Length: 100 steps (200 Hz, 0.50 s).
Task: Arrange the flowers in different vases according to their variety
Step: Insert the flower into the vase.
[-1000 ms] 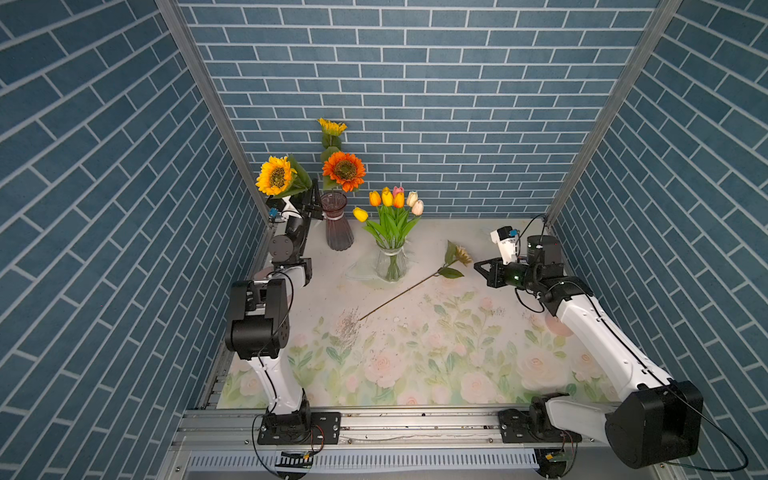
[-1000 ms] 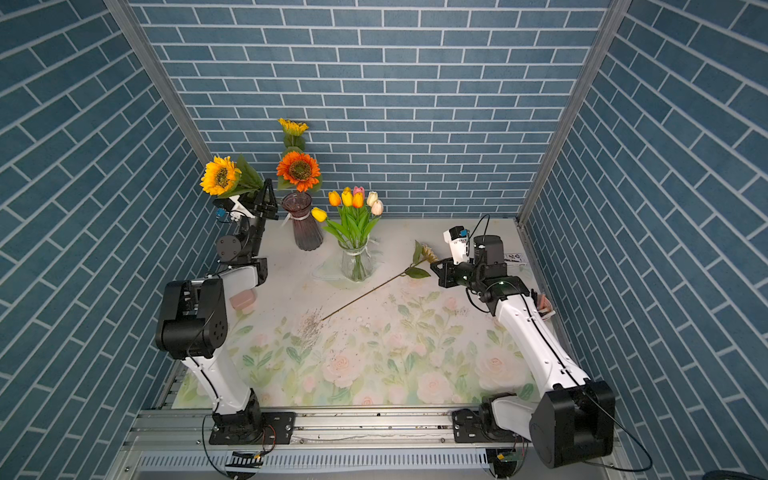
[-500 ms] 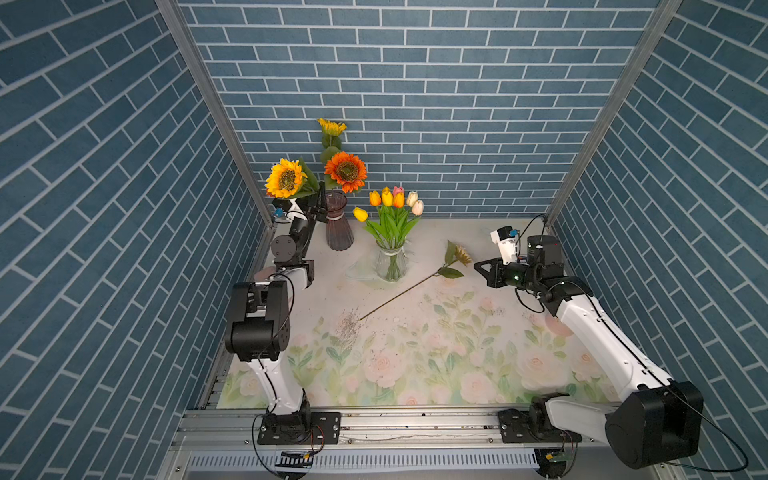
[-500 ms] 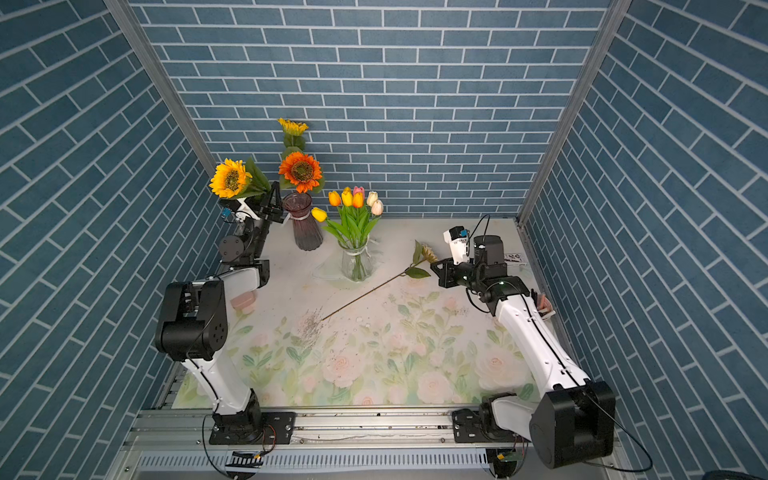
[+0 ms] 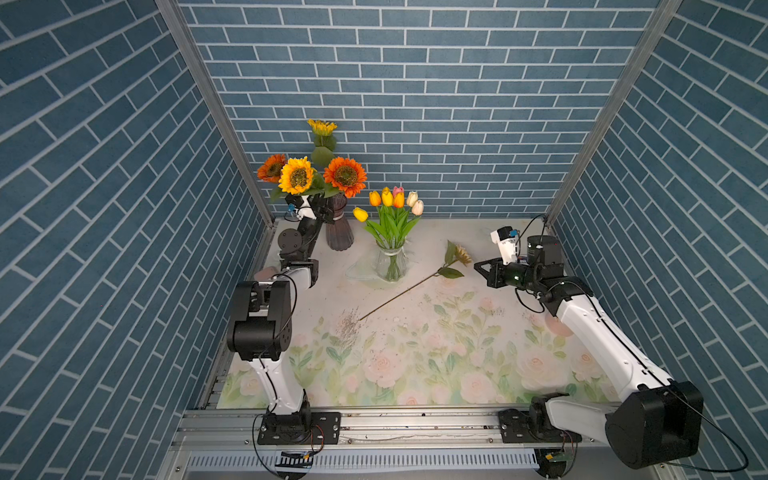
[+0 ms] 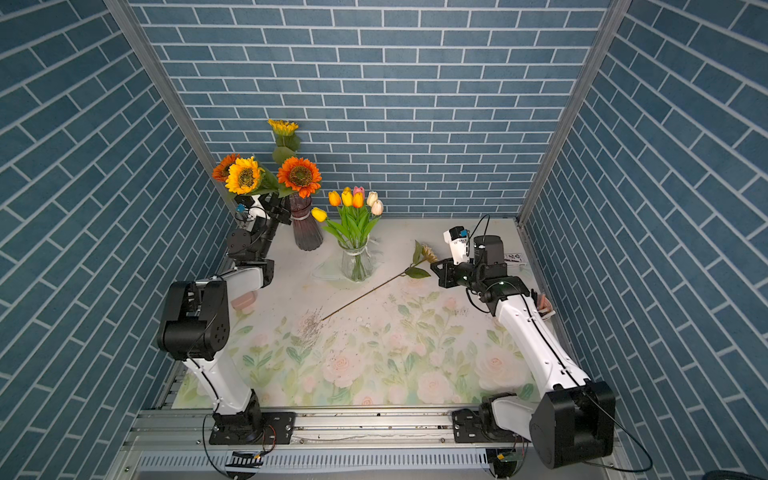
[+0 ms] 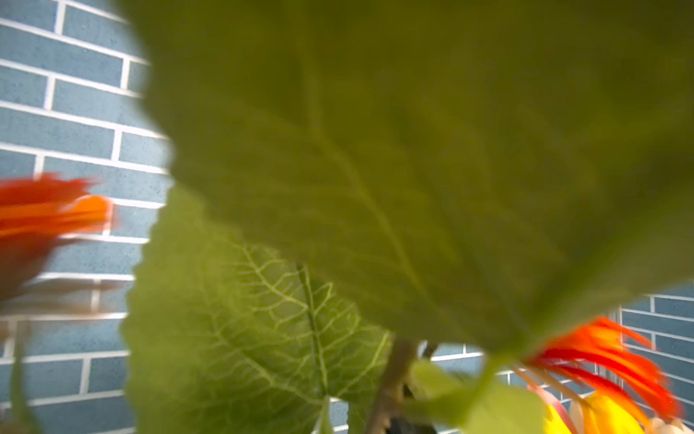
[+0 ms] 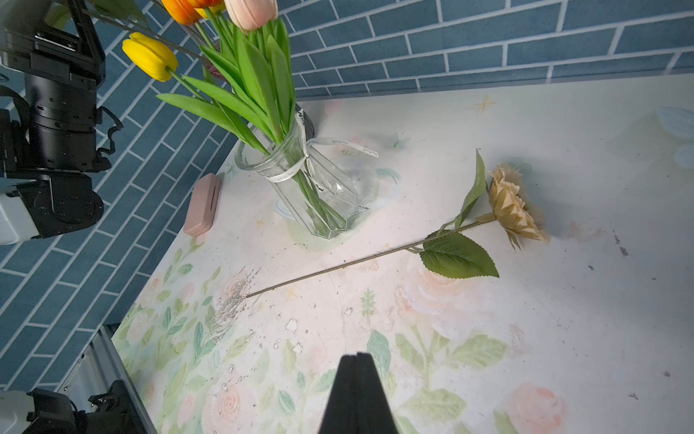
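Note:
In both top views my left gripper (image 5: pixel 323 209) stands at the neck of the dark purple ribbed vase (image 5: pixel 339 233), shut on the stem of a yellow sunflower (image 5: pixel 296 177). Its leaves fill the left wrist view, where only the stem (image 7: pixel 394 370) shows near the jaws. An orange sunflower (image 5: pixel 345 176) and a tall yellow one (image 5: pixel 322 127) rise from that vase, and another orange head (image 5: pixel 272 167) shows behind the held flower. Tulips (image 5: pixel 392 199) stand in the clear vase (image 5: pixel 390 262). A cream sunflower (image 5: pixel 462 254) lies on the mat. My right gripper (image 5: pixel 478 266) is shut and empty beside its head.
A flat pink case (image 8: pixel 204 204) lies by the left wall beside the left arm's elbow. The cream sunflower's long stem (image 8: pixel 338 265) runs across the mat's middle. Blue brick walls close in the back and both sides, and a metal rail (image 5: pixel 374 419) edges the front.
My left gripper has carried the yellow sunflower to the right, up to the purple vase's neck. The right arm has not moved.

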Each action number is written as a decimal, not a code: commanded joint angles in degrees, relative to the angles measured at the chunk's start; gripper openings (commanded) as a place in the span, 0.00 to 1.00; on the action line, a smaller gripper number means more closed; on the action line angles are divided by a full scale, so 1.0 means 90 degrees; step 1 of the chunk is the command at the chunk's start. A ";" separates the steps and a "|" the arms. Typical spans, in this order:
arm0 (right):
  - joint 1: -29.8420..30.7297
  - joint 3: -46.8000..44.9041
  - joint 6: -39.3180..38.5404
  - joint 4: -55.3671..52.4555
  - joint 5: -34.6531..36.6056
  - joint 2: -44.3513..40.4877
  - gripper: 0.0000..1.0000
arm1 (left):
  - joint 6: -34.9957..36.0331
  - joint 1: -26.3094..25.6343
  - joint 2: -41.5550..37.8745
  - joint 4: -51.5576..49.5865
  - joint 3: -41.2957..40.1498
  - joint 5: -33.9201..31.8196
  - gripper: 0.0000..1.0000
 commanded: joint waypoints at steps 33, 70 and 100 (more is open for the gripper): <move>0.0005 0.0118 -0.0231 0.0005 -0.0023 0.0123 0.00 | 0.0085 -0.0098 0.0266 -0.0124 0.0208 -0.0038 0.38; 0.0014 0.0063 -0.0226 0.0044 -0.0029 0.0162 0.00 | 0.0101 -0.0170 0.0469 -0.0230 0.0187 -0.0041 0.38; 0.0006 -0.0001 -0.0234 0.0054 -0.0018 0.0167 0.00 | 0.0076 -0.0211 0.0752 -0.0274 0.0185 -0.0127 0.38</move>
